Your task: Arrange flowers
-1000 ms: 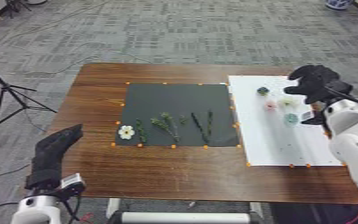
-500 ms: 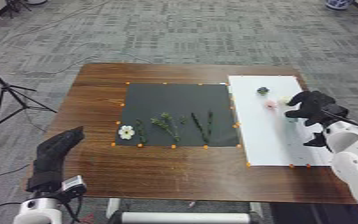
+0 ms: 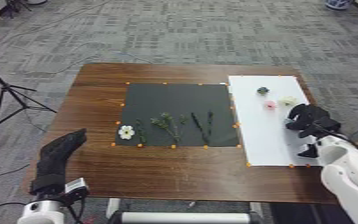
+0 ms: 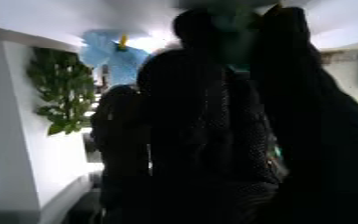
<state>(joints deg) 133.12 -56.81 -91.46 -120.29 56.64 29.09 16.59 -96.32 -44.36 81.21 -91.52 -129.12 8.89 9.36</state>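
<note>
– Brown table [image 3: 158,175]: black mat [image 3: 177,97] left, white mat [image 3: 278,145] right. Where are your flowers?
– On black, you have the white flower [image 3: 126,132] and stems [image 3: 167,124]; on white, the pink [image 3: 270,104], cream [image 3: 288,100], dark [image 3: 262,90] and green [image 4: 237,35] flowers.
– Your hands?
– Left hand [image 3: 63,147]: fingers straight, pressed together. Right hand [image 3: 313,119]: at the green flower; you cannot tell whether it grips.

My left arm [image 3: 39,214] and right arm [image 3: 342,172] are white, with smooth, rounded casings. Black fabric gloves cover my left hand [image 3: 62,150] and right hand [image 3: 315,120]; the right glove [image 4: 189,100] has a fine, dotted weave. My left wrist bears a small white box [image 3: 75,185] and black cables.
</note>
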